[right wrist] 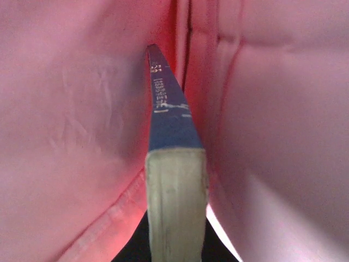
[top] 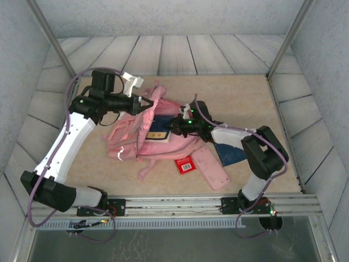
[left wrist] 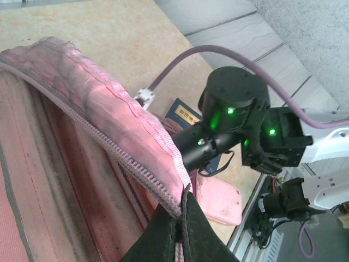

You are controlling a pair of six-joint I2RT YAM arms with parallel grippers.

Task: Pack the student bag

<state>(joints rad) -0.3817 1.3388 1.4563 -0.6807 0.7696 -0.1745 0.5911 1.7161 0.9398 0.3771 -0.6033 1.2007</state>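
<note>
Beige table (top: 245, 103), grey plank walls (top: 163, 54) on three sides. The left arm reaches forward, and the left end effector (top: 145, 105) is clamped on the zip rim of the student bag (top: 126, 134), holding it raised. The right arm folds inward, and the right end effector (top: 174, 124) is closed on a blue book (top: 160, 126) in the bag's mouth. The bag lies left of centre with its mouth facing right and its long axis roughly left to right.

It looks like a robotics lab test cell: a beige tabletop (top: 245, 103) boxed in by grey panel walls (top: 19, 76), metal corner posts (top: 53, 38), and an aluminium mounting rail (top: 180, 203).
</note>
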